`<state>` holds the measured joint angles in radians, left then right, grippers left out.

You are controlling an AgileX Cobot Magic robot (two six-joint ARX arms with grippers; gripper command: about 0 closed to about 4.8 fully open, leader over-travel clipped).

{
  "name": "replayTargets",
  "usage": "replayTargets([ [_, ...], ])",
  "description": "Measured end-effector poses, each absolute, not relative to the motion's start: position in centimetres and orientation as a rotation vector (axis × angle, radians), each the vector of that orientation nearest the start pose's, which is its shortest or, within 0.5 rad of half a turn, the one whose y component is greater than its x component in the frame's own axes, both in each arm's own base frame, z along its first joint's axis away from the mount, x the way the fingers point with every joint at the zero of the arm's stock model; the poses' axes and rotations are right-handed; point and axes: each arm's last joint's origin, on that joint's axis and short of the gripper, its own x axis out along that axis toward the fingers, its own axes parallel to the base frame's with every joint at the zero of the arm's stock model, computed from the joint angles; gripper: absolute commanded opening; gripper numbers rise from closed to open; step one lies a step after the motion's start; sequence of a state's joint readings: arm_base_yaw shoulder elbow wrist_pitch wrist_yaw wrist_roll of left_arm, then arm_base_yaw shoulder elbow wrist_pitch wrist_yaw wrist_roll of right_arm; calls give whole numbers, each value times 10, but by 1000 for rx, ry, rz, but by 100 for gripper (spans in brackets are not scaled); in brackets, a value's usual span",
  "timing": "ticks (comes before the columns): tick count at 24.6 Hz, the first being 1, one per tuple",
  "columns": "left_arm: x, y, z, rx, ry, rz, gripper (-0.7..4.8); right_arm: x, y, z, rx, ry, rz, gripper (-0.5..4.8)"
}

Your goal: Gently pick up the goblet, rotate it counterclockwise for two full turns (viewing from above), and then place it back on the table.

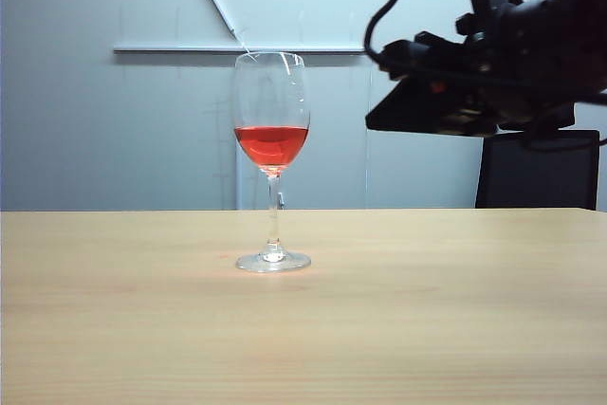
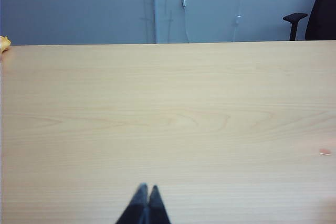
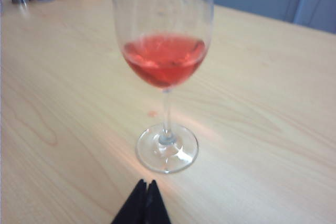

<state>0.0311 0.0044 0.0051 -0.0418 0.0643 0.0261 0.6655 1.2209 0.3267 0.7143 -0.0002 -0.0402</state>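
Goblet (image 1: 272, 160) upright on tabletop (image 1: 455, 310), red liquid in bowl, untouched. Right tool (image 3: 145, 188) pressed together, empty, raised beside the glass, well clear. Left tool (image 2: 146, 191) likewise pressed together, raised over bare wood.

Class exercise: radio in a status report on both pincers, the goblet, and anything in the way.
Left pincer shut, raised over bare table. Right pincer shut, empty, raised beside goblet. Goblet upright on table, red liquid inside. Nothing blocking.
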Motion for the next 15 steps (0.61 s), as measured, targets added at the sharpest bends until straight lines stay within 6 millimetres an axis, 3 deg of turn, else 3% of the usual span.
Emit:
replayTargets([
  [15,98,1,161,25,40,-34,-5,175,137,180,-100,190,667,-8],
])
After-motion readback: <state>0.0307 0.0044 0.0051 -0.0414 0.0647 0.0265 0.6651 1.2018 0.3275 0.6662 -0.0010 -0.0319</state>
